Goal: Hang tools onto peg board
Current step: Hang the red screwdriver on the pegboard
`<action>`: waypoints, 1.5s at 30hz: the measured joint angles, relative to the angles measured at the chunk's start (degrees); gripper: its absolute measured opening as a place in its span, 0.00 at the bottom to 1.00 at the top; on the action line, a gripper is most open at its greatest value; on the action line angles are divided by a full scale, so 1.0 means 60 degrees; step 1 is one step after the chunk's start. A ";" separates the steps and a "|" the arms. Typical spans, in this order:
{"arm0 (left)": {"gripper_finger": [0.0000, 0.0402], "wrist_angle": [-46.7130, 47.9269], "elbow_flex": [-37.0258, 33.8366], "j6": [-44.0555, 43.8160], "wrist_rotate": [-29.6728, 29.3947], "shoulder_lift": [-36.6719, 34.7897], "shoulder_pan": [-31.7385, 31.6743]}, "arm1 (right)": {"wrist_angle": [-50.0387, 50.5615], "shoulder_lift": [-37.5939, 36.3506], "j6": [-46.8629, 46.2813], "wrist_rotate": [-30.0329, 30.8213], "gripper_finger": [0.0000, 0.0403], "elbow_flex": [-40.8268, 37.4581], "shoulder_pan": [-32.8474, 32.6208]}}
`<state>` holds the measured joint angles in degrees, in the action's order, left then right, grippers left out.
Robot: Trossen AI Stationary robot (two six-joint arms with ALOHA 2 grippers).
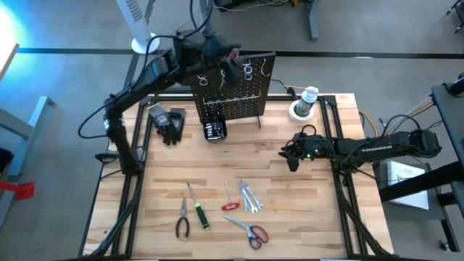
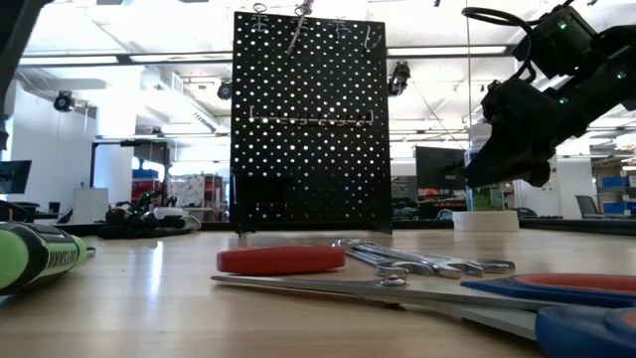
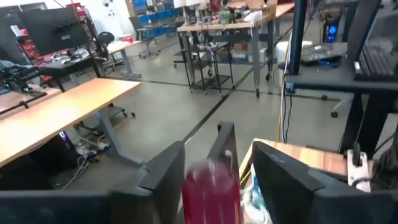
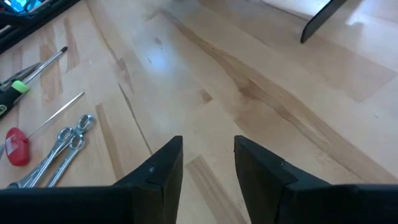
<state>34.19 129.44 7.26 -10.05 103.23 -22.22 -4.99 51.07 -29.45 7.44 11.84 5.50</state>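
While L gripper (image 1: pixel 230 59) sits at peg board (image 1: pixel 232 90) top edge, jaws apart around a red handle (image 3: pixel 210 190), R gripper (image 1: pixel 292 156) hovers part-open, empty, over bare wood; tools (image 1: pixel 246 197) lie near table front edge.

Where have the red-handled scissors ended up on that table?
In the high view, the red-handled scissors lie flat near the table's front edge, right of centre, just below the silver wrenches and right of the green-handled screwdriver.
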 joint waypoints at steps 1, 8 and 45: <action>0.40 0.0052 0.0257 -0.0137 0.0001 0.0135 0.0000 | 0.0000 0.0000 -0.0008 0.0000 0.31 -0.0005 -0.0002; 0.20 0.0139 0.0672 -0.0409 -0.0004 0.0410 0.0000 | 0.0015 0.0000 -0.0235 0.0000 0.26 -0.0236 -0.0004; 0.33 0.1148 0.0585 -0.0544 -0.1259 -0.0515 -0.0063 | -0.0149 0.0000 -0.0911 -0.0006 0.25 -0.0867 -0.0002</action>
<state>41.07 132.94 3.99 -17.61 100.14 -22.60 -5.89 51.07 -34.92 7.40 6.63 5.48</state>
